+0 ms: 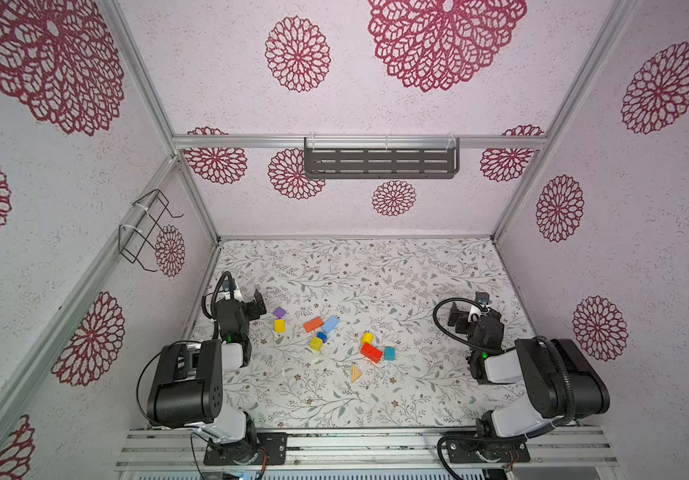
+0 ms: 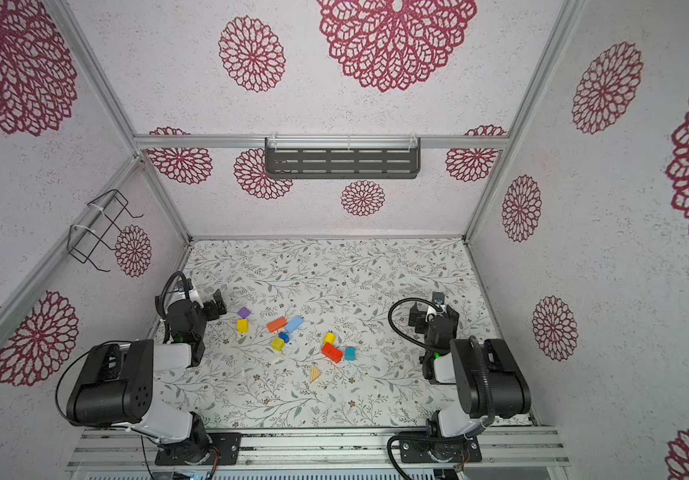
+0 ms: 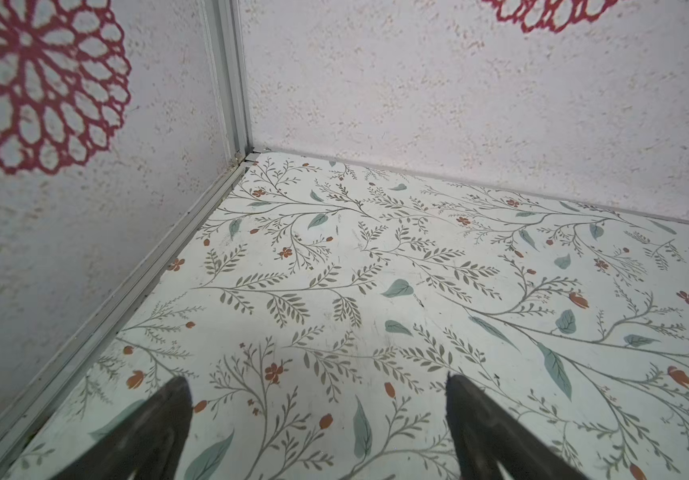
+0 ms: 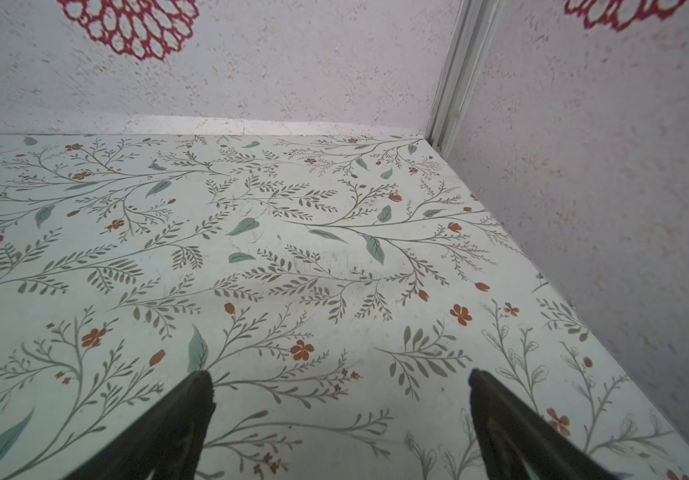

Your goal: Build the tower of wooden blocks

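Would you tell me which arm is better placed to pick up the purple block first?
Left, probably: the left gripper is close beside the purple block; the right gripper is much farther away.

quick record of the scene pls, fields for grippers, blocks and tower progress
left gripper: open, empty, over bare table
right gripper: open, empty, over bare table
wood blocks: scattered on the table between the arms
closest to left gripper: purple cube
closest to right gripper: teal cube
wedge: unpainted, lying apart from the rest
tower: not started
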`<state>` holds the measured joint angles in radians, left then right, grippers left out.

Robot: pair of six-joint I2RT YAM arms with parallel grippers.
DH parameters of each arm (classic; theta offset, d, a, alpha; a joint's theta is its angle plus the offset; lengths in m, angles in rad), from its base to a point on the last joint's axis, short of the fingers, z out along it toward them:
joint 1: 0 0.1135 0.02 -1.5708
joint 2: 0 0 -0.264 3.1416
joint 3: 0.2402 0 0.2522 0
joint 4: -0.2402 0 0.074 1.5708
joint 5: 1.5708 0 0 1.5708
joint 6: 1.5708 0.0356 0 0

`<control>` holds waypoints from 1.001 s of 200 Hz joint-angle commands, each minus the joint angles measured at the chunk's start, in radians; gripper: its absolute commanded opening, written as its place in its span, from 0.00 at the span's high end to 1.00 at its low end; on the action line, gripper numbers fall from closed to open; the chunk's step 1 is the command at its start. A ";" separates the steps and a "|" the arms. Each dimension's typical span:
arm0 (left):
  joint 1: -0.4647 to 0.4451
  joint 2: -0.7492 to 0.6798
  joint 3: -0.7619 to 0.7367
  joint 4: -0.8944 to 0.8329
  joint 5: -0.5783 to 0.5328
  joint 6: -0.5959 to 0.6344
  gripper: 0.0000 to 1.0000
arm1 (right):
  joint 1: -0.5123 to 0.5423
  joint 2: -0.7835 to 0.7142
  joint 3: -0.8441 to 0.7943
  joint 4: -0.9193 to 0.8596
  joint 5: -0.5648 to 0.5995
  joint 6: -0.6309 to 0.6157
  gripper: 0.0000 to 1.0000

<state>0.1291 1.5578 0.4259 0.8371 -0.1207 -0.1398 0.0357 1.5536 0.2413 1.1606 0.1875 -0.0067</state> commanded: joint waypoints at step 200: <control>0.009 -0.008 0.004 0.018 0.014 0.010 0.03 | -0.005 -0.018 0.021 0.023 -0.011 0.016 0.01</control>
<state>0.1322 1.5578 0.4259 0.8368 -0.1165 -0.1398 0.0353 1.5536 0.2413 1.1606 0.1856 -0.0067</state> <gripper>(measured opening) 0.974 0.989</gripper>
